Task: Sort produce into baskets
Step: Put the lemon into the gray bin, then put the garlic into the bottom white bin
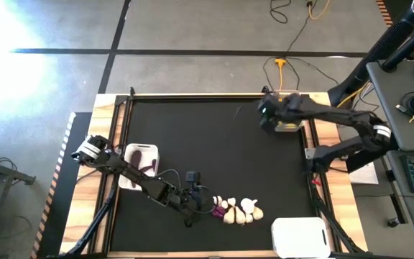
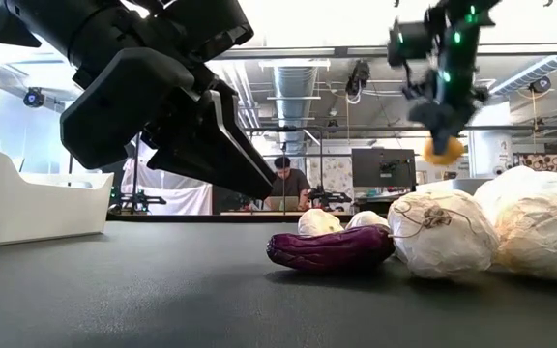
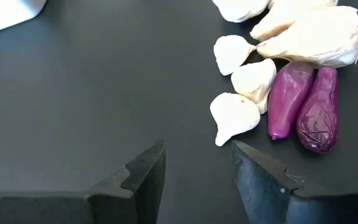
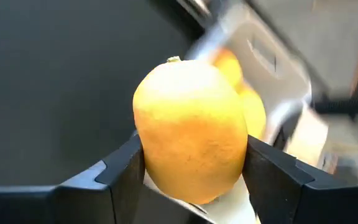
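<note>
The right gripper (image 4: 191, 180) clasps a yellow citrus fruit (image 4: 190, 129) above the far-right basket (image 1: 290, 126), ready to drop it among its kind. The left gripper (image 3: 194, 174), fingers parted and empty, faces the near purple vegetables (image 3: 303, 102) and garlic bulbs (image 3: 236, 112).

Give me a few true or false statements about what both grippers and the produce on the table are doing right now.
1. The right gripper holds a round yellow citrus fruit between its fingers. True.
2. The left gripper is clamped on a whitish garlic bulb. False: its fingers are open and empty, just short of the garlic bulbs.
3. Two dark purple elongated vegetables lie side by side next to the garlic. True.
4. The white rectangular plastic bin on the left side of the table holds citrus. False: it holds something dark purple.
5. All the garlic is already binned. False: the bulbs lie loose on the black mat.
</note>
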`<action>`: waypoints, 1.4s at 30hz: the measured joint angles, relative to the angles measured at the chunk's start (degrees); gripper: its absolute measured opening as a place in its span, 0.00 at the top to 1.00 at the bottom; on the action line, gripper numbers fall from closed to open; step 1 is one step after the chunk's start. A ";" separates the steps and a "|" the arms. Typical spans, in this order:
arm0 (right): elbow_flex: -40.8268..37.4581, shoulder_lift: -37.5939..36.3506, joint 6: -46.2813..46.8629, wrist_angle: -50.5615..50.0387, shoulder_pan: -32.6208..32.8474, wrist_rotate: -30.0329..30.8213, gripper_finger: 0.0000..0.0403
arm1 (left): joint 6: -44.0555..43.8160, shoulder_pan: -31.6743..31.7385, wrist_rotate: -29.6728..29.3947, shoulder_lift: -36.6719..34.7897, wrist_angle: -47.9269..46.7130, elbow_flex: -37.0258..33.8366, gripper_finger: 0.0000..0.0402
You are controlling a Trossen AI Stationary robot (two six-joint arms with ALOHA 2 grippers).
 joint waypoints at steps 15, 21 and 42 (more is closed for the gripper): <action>-5.87 3.33 -4.51 8.11 -16.99 -5.21 0.36 | 0.39 0.11 -2.02 0.00 -0.05 0.00 0.59; -2.42 1.97 -5.12 6.13 -15.82 -5.43 0.23 | 0.40 0.06 -2.01 0.00 -0.74 0.00 0.59; 1.94 1.34 23.90 6.20 46.94 -15.61 0.33 | 0.40 0.02 -1.99 -0.39 -1.14 0.00 0.59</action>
